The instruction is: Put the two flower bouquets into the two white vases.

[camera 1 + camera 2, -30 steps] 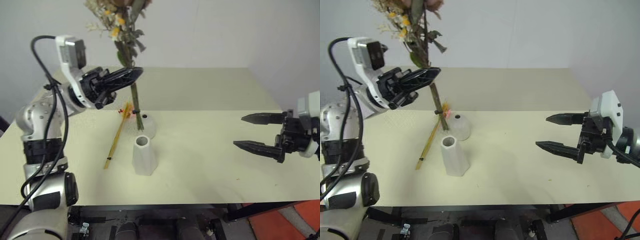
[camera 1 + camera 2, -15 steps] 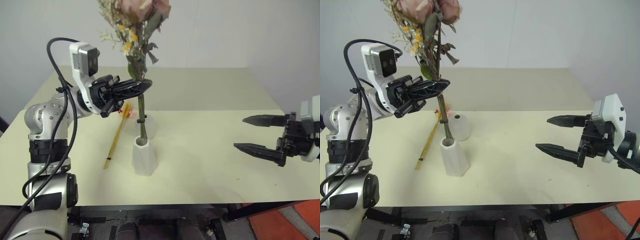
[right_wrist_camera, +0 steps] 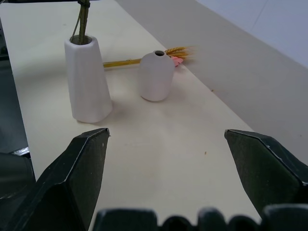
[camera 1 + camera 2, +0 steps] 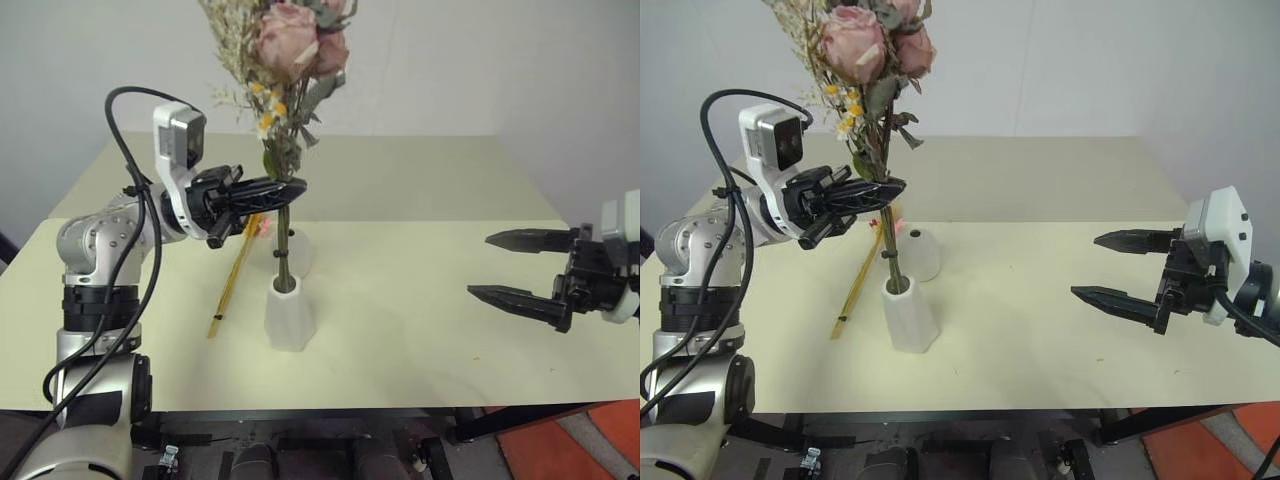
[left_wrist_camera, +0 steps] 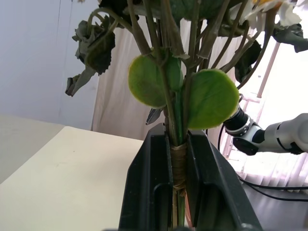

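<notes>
Left pincer (image 4: 285, 188) clamped on the bound stems of the bushy bunch of pink roses, white sprigs and green leaves (image 4: 290, 60). Stem ends sat inside the mouth of the taller faceted matte white vase (image 4: 288, 313), bunch upright. Shorter egg-shaped white vase (image 4: 919, 254) just behind, empty. Slim golden wheat-like stalk bundle (image 4: 236, 272) lay flat on the cream tabletop (image 4: 420, 300) beside both vases. Right pincer (image 4: 520, 268) open, empty, well apart. Judgement: lower straight, keep stems vertical, release only once seated, or vase may tip.
</notes>
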### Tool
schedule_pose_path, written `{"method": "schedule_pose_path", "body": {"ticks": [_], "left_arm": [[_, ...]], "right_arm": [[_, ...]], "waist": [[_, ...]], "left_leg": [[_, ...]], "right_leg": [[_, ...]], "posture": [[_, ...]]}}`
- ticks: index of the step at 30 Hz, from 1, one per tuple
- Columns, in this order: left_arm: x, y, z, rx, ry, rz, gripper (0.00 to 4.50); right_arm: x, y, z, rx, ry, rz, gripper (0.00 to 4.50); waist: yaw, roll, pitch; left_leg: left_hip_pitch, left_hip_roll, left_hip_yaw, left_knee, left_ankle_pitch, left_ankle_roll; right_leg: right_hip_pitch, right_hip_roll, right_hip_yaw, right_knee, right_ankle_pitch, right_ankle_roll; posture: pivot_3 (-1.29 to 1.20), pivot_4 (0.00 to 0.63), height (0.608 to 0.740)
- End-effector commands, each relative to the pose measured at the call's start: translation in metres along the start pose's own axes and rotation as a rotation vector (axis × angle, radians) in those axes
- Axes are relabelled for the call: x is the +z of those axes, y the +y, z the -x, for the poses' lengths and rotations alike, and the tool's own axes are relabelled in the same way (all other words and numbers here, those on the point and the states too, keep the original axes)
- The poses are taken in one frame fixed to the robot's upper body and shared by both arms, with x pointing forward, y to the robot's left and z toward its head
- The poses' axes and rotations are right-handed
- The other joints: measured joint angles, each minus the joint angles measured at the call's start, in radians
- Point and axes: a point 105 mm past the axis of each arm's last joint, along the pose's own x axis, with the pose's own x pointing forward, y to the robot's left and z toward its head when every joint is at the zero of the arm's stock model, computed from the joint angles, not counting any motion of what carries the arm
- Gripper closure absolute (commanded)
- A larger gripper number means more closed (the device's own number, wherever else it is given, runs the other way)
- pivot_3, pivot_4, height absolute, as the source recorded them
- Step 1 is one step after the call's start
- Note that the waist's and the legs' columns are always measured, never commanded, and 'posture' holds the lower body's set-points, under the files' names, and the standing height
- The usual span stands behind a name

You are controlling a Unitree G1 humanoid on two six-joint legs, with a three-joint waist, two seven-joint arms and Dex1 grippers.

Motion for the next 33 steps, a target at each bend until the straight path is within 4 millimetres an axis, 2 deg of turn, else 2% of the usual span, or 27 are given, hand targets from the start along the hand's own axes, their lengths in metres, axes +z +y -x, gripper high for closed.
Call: {"method": "schedule_pose_path", "body": {"ticks": [1,33], "left_arm": [[-0.002,-0.004,-0.003,-0.017,0.022,-0.031,4.39],[0.022,0.003,-0.002,-0.003,-0.045,-0.101,4.39]], "right_arm": [[0.014,0.0,0.004,-0.007,-0.022,0.048,0.0],[0.017,-0.001,-0.002,0.0,-0.05,0.056,0.0]], "waist": [[0.0,0.0,0.0],[0.001,0.0,0.0]], "left_leg": [[0.0,0.0,0.0,0.0,0.0,0.0],[0.0,0.0,0.0,0.0,0.0,0.0]], "right_leg": [[0.0,0.0,0.0,0.0,0.0,0.0],[0.0,0.0,0.0,-0.001,0.0,0.0]], "posture": [[0.0,0.15,0.74],[0.0,0.15,0.74]]}}
